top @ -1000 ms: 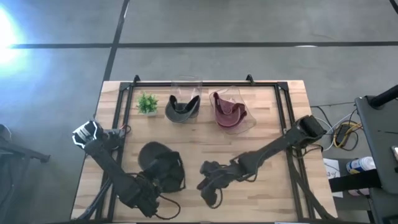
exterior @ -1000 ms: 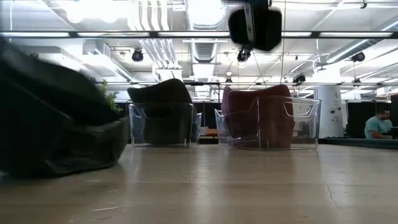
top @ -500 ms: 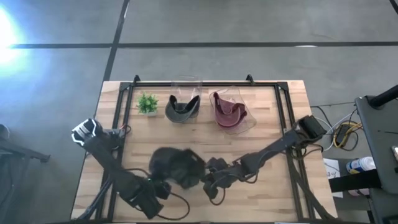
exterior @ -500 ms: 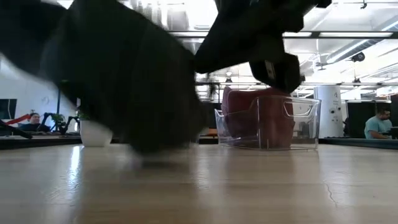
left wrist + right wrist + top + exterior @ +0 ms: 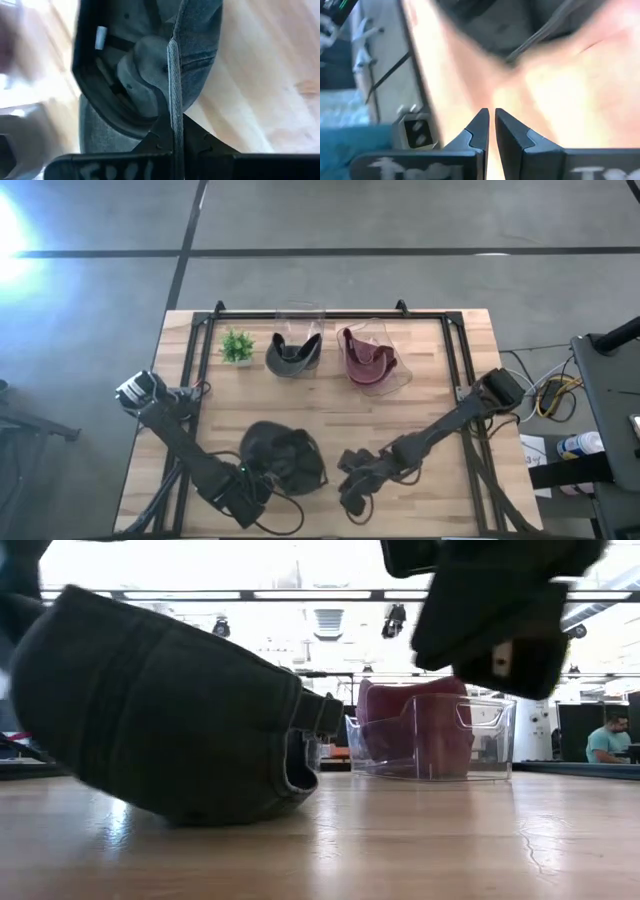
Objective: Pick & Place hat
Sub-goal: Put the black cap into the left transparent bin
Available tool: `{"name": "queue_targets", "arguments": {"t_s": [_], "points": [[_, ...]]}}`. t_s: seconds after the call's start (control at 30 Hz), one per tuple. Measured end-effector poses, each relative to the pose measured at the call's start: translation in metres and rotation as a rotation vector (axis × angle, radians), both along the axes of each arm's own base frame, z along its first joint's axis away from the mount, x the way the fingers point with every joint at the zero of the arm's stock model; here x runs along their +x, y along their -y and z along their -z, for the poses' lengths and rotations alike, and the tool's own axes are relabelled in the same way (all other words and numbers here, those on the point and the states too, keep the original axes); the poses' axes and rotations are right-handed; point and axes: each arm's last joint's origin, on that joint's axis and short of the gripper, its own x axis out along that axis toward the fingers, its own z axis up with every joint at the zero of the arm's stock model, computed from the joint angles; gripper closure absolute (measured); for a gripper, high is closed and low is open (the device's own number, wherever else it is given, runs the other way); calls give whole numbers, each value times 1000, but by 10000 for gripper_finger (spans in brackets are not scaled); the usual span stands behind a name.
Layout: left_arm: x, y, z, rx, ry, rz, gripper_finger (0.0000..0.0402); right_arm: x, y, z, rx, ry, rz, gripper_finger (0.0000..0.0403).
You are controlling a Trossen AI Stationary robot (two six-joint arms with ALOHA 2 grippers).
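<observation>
our left end effector [image 5: 172, 135] pinches the dark cap [image 5: 283, 458] by its brim to carry it, while our right end effector [image 5: 491, 131] waits nearby, closed and empty.

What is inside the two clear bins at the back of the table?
The left clear bin holds a dark grey hat; the right clear bin holds a maroon hat. Each hat fills its bin, so anything beneath them cannot be seen.

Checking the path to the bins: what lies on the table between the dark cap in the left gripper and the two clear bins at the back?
Nothing: in the high view only bare wood separates the dark cap from the clear bins.
</observation>
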Motion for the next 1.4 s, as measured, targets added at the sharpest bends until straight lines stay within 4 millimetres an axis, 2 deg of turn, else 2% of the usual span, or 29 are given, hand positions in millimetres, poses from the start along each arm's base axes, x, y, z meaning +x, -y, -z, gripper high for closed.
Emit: {"name": "queue_targets", "arguments": {"t_s": [0.13,0.23,0.37,0.43,0.5,0.63,0.8,0.97,1.1,1.27,1.4], "points": [[4,1,-12,72,85,21,396,6,-7,22,-12,-41,-21,374],[13,3,-28,82,155,58,396,28,-2,28,-15,33,-13,375],[18,5,-41,55,162,109,396,54,17,24,-117,103,42,374],[16,5,-39,36,105,137,396,62,30,18,-156,105,48,375],[13,4,-35,24,63,148,396,68,39,5,-183,137,40,374],[11,4,-31,13,33,164,396,74,47,-13,-187,170,-13,374],[16,2,-32,39,79,152,396,82,48,-9,-174,185,-32,375],[23,3,-29,-9,120,151,396,92,45,8,-181,154,-29,375],[28,5,-26,-24,140,176,396,108,41,14,-159,171,-75,375],[29,1,-24,-31,111,167,392,117,38,43,-171,84,-97,375],[25,1,-20,-64,34,183,392,118,36,49,-170,34,-116,374]]}}
